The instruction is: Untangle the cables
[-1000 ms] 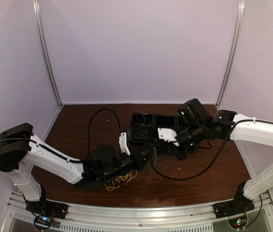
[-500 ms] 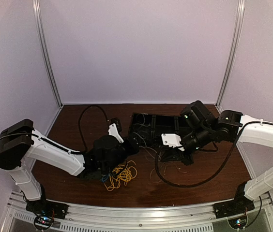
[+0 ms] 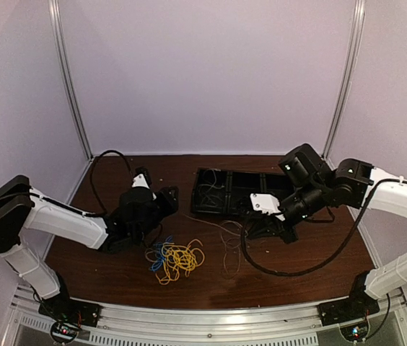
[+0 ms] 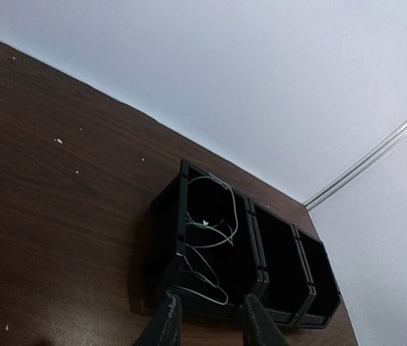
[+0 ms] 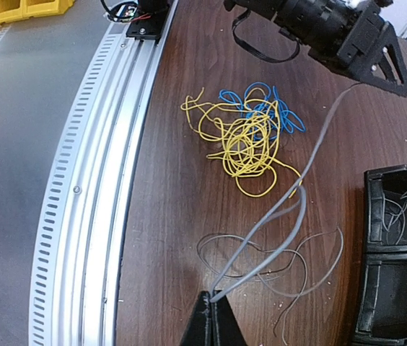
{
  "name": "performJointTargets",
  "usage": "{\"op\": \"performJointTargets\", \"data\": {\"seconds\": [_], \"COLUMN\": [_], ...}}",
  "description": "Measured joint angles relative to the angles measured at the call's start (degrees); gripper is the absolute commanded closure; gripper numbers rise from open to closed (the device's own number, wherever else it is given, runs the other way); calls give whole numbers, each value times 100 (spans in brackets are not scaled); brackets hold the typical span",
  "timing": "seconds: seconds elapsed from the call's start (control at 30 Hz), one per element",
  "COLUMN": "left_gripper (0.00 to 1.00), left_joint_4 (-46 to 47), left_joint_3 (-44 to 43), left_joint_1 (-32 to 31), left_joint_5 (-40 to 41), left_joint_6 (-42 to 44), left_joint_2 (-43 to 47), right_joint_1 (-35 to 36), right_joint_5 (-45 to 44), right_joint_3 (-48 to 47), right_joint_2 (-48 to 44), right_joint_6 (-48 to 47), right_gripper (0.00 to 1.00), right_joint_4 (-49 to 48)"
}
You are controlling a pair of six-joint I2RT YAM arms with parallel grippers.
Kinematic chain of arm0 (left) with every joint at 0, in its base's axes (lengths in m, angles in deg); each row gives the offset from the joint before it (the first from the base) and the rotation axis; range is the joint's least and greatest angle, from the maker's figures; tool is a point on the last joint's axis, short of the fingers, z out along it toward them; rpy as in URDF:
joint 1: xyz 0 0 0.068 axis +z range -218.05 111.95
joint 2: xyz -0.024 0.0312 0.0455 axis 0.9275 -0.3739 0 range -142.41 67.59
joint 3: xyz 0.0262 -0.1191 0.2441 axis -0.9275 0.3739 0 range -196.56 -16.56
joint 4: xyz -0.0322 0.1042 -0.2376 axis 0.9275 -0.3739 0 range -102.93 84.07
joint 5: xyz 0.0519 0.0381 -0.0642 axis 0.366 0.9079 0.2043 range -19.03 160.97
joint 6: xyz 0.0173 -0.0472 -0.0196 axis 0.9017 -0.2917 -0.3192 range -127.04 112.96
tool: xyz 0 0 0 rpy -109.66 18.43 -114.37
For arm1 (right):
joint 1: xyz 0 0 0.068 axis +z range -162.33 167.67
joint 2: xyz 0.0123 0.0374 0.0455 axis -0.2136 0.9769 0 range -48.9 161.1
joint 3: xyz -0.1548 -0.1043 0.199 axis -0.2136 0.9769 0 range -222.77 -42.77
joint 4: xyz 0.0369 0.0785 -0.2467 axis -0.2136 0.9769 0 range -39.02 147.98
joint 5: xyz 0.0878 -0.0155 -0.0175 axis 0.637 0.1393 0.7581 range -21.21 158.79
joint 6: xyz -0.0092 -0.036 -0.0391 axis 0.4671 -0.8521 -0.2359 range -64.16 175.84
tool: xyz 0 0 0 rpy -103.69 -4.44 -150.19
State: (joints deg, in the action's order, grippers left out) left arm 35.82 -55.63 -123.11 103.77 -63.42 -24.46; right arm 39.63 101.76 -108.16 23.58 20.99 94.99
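A pale grey cable (image 5: 284,225), pinched in the pressed-together jaws of the right gripper (image 5: 213,316), is shown largely separated from the yellow cable (image 5: 241,144) and blue cable (image 5: 272,109), which lie knotted together on the table's (image 3: 102,270) near side, not yet parted, while the left gripper's (image 4: 211,326) jaws are held slightly spread and empty.

No text, label, brand, number or sign legible in any view: none on black bins (image 3: 243,189), cables (image 3: 178,258) or table (image 3: 211,288).
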Motion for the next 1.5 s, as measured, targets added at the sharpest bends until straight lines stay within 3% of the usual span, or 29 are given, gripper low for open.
{"op": "performJointTargets", "data": {"seconds": [0.2, 0.5, 0.8, 1.13, 1.5], "left_gripper": [59, 40, 39, 39, 40], "left_joint_4": [-262, -927, -1480, -2070, -2337], "left_joint_3": [114, 138, 487, 1023, 1296], "left_joint_1": [232, 232, 232, 232, 232], "left_joint_5": [-24, -334, -669, -680, -601], "left_joint_6": [348, 1104, 1447, 1381, 1333], "left_joint_2": [634, 1843, 3010, 3689, 4186], "right_joint_1": [-494, -1665, -1497, -973, -855], "right_joint_5": [-2, 7, -210, -645, -798], "right_joint_3": [4, 791, 1058, 1038, 866], "right_joint_2": [-297, -243, 599, 1762, 946], "right_joint_6": [-17, -407, -546, -367, -192], "right_gripper": [100, 100, 96, 63, 25], "right_joint_4": [120, 216, 24, -389, -350]}}
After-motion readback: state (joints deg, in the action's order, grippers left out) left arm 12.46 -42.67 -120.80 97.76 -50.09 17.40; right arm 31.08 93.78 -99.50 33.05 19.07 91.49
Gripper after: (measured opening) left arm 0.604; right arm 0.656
